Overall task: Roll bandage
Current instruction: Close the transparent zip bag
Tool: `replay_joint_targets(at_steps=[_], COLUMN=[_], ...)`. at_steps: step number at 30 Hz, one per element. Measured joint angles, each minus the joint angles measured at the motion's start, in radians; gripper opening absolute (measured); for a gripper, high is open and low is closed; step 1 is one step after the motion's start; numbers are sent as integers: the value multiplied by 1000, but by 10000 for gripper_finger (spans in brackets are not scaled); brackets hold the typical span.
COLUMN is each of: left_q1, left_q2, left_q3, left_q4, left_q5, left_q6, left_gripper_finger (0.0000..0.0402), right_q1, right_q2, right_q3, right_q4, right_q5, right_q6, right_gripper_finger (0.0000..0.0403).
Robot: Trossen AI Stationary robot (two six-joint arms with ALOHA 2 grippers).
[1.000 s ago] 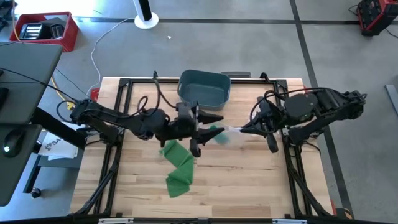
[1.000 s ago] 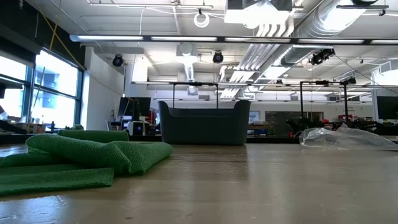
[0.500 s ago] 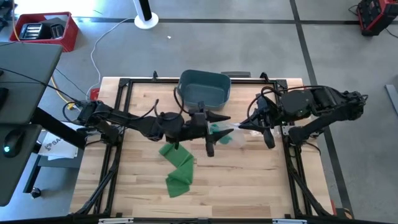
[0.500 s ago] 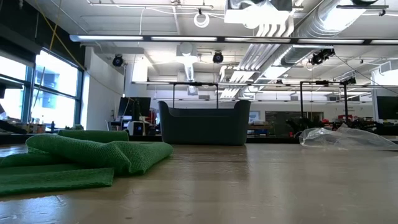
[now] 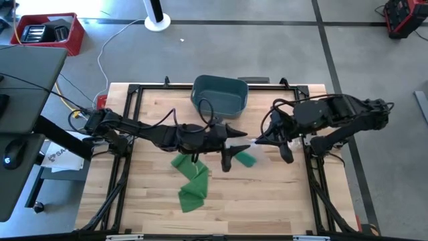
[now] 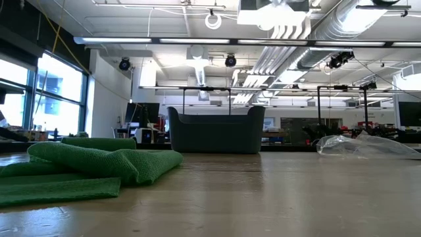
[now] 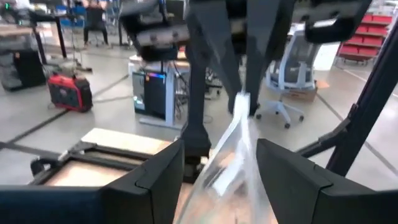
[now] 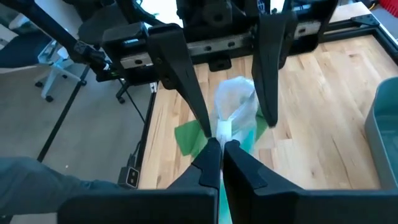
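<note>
Bag [image 8: 235,106] pinched by right gripper [image 8: 221,149], between left gripper's [image 5: 232,148] parted fingers, probably untouched.

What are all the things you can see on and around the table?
Bandage: one, green, unrolled across the table's middle and front.
Plastic bags: two, clear, one between the two hands, above the table, the other on the table at the right.
Bin: one, grey-blue, at the table's back edge.
Crate: one, red, on the floor to the far left.
Table: one, light wood.
Left hand: open, fingers either side of the bag.
Right hand: shut on the bag.
</note>
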Motion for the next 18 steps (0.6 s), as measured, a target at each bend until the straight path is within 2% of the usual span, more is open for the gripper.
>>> replay_joint_targets(at_steps=[7, 18], left_q1=[-6, -25], left_q2=[1, 1], left_q3=[0, -1], left_q4=[-37, -38], left_q5=[3, 5], left_q6=[-34, -133], left_gripper_finger=[180, 56], right_q1=[0, 0], right_q2=[1, 0], right_q3=[0, 0], right_q4=[-15, -68], right_q5=[0, 0], right_q6=[-7, 0], right_gripper_finger=[0, 0])
